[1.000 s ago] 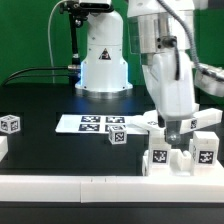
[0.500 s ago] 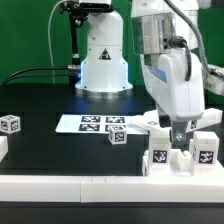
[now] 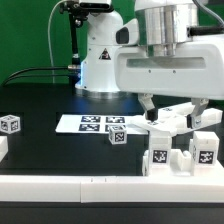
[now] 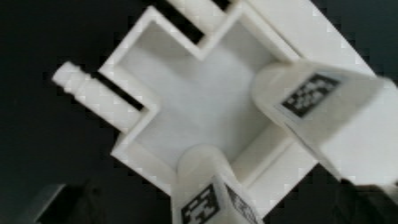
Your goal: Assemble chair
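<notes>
- A low white ledge (image 3: 60, 185) runs along the near edge of the black surface (image 3: 50, 150). It looks smooth and matte.
- The chair (image 3: 158, 160) is in pieces at the near end of the surface, on the exterior view's right. Two chunky white blocks stand just behind the ledge, one as pointed and the other (image 3: 203, 152) beside it. Each shows a square black-and-white tag.
- Just beyond them lies a flat white slab (image 3: 180, 119). The wrist view shows the slab (image 4: 187, 115) as hard plastic with a raised rim, a shallow recessed middle and stubby pegs on one edge. I cannot tell whether the blocks are joined to it.
- The hand (image 3: 173, 108) hangs right above the slab, spread wide and holding nothing. One of its fingers (image 3: 147, 104) stands on each side.
- Judged from this, the step in hand is lining up a grasp on the slab. The next move calls for a straight descent, with the fingers straddling the rim and staying clear of the blocks.
- On the exterior view's left sits a lone tagged cube (image 3: 10, 124).
- Farther in, a small tagged cube (image 3: 117, 136) sits at the edge of the marker board (image 3: 85, 123).
- Farthest is the glossy domed robot base (image 3: 103, 55).
</notes>
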You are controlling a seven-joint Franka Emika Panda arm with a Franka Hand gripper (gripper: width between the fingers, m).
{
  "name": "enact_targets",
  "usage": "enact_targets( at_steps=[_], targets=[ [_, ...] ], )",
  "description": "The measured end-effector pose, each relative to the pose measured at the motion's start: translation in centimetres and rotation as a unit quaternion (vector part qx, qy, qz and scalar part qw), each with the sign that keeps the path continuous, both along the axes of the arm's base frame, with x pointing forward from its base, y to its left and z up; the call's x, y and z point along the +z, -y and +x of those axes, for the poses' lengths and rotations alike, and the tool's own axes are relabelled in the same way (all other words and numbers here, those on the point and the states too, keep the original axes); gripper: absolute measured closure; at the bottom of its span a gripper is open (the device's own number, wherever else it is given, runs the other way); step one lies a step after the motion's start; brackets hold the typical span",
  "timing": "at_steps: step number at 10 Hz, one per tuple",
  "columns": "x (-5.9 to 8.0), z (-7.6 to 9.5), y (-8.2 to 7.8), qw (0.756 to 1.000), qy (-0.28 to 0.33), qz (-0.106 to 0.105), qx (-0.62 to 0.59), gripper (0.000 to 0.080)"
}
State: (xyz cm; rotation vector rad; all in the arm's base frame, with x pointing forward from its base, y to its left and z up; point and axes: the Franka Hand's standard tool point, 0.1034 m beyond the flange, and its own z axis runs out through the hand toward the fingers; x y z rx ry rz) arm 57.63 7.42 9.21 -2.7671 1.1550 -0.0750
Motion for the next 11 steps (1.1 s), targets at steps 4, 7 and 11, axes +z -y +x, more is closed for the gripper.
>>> enact_targets(
  at_steps=[4,7,11],
  targets=[
    [-0.5,-0.3,0.6,0.976,0.042,-0.037,0.211,0.0151],
    [-1.3,-0.8,1.3,0.943,0.079,-0.076,0.314,0.0151],
    [-2.2,-0.4,2.7,0.944,0.091,-0.093,0.303,0.0151]
  ],
)
